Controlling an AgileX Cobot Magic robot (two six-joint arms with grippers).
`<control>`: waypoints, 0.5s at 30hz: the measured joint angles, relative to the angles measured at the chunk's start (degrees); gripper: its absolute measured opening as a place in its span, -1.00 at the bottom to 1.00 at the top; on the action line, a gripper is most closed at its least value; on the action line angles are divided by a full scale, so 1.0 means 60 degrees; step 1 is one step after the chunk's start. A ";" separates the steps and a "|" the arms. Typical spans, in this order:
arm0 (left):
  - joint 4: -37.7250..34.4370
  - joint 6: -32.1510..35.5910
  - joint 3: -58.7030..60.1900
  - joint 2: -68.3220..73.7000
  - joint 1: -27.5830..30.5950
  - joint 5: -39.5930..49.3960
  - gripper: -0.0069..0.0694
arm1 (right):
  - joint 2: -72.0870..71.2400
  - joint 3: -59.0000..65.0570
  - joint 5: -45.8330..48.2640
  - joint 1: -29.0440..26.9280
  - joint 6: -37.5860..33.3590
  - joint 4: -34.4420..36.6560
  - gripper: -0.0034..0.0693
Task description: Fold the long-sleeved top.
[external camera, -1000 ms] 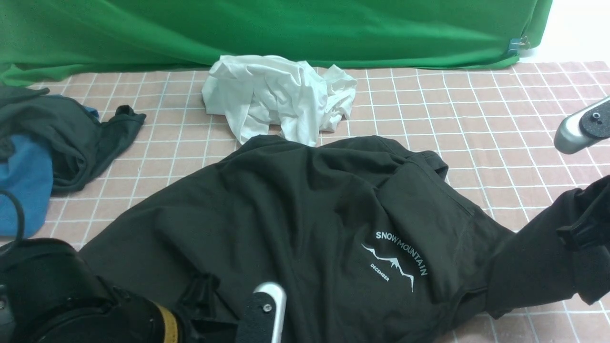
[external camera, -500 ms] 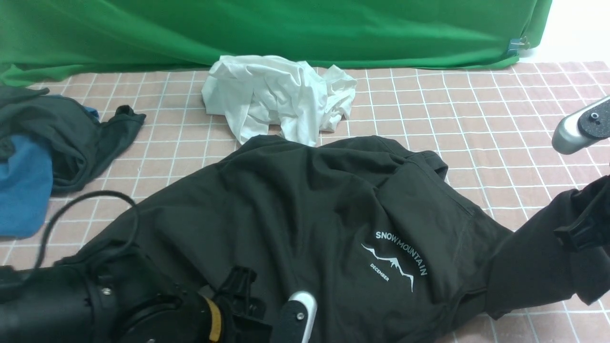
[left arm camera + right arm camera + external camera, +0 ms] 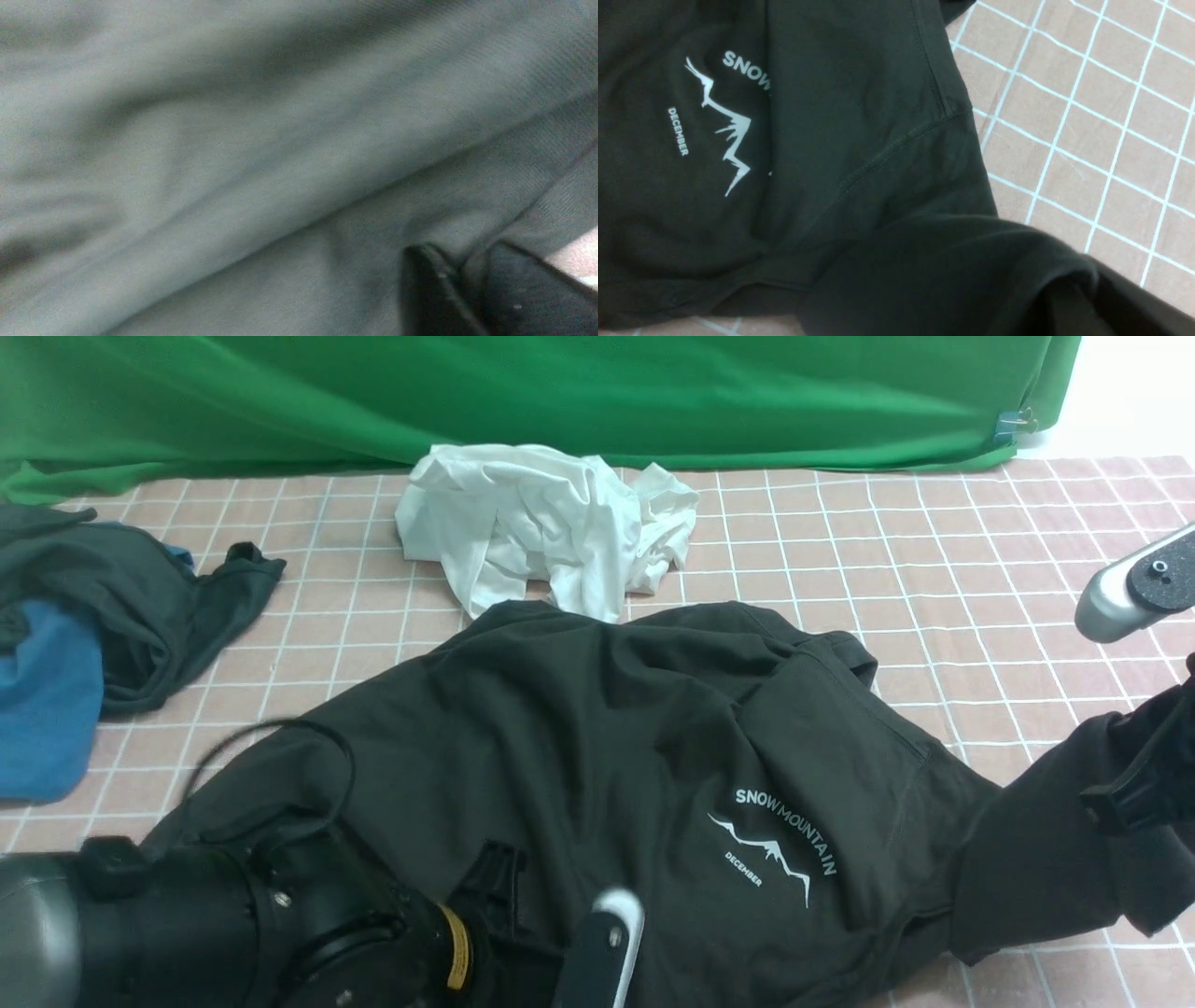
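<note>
The long-sleeved top [image 3: 597,728] is a large black-brown garment with a white SNOW MOUNTAIN print, lying rumpled across the checked cloth. My left gripper [image 3: 546,933] is down on its near edge. In the left wrist view a ridge of the top [image 3: 233,140] is pinched between the two dark fingers of the left gripper [image 3: 465,255], which is shut on it. My right gripper [image 3: 1144,784] at the right edge holds one sleeve lifted off the table. In the right wrist view the sleeve [image 3: 952,270] drapes over the fingers and hides them.
A crumpled white garment [image 3: 546,523] lies just behind the top. At the far left are a blue shirt [image 3: 42,700] and a smaller dark greenish-grey garment [image 3: 159,607]. A green backdrop [image 3: 560,392] closes off the back. Bare pink checked cloth [image 3: 980,551] shows at the right.
My left arm has slid to the right along the top's near edge, its cable now arching over the cloth. The right gripper has drifted slightly left and down with the sleeve.
</note>
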 joint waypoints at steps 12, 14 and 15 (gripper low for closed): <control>-0.0942 -0.1863 -0.2114 -0.2038 0.0000 0.4706 -0.77 | 0.0000 0.0006 -0.0049 0.0000 -0.0069 0.0055 -0.79; -0.1115 -0.2079 -0.2116 -0.2040 0.0079 0.5200 -0.77 | 0.0000 0.0006 -0.0065 0.0000 -0.0069 0.0055 -0.79; -0.1303 -0.2562 -0.2106 -0.2040 0.0283 0.5288 -0.77 | 0.0000 0.0006 -0.0065 0.0000 -0.0069 0.0055 -0.79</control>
